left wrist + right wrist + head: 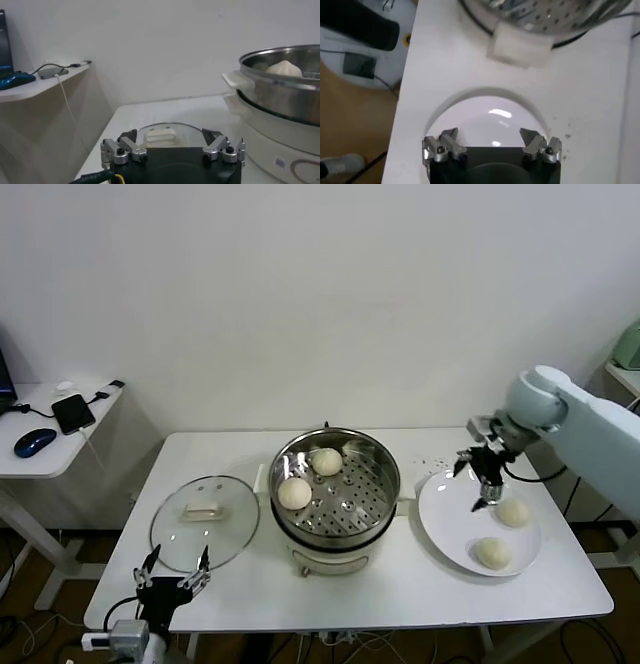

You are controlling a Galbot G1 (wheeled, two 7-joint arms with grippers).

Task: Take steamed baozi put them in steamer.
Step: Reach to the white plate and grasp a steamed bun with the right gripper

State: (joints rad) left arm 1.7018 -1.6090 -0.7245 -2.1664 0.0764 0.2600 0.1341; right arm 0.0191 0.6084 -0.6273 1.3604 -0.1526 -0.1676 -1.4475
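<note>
While two baozi already sit in the steamer [335, 489], two are left on the white plate [455, 529] at right, so I'd judge the task half done. Bun in steamer far side [326, 461], second at its left [294, 493]. On the plate: one bun [513, 513] just beside the right hand, another [492, 553] nearer the front edge.

Right hand [481, 480] hangs over the plate's far-left part, fingers apart, nothing between them; not yet lined up to come down on either plate bun. Left hand [172, 574] parked at the near-left bench [560, 584] edge, fingers spread, empty, just near of the glass lid [204, 522], which lies flat left of the steamer, probably set aside to leave the pot open for loading.

Head view alone shows all four buns and both arms. Right wrist view shows its own spread fingers [444, 145] above bare plate, with the steamer's handle beyond, but no bun. Left wrist view gives a low side look: lid handle [161, 135], steamer wall, one bun top [284, 68] over the rim.
</note>
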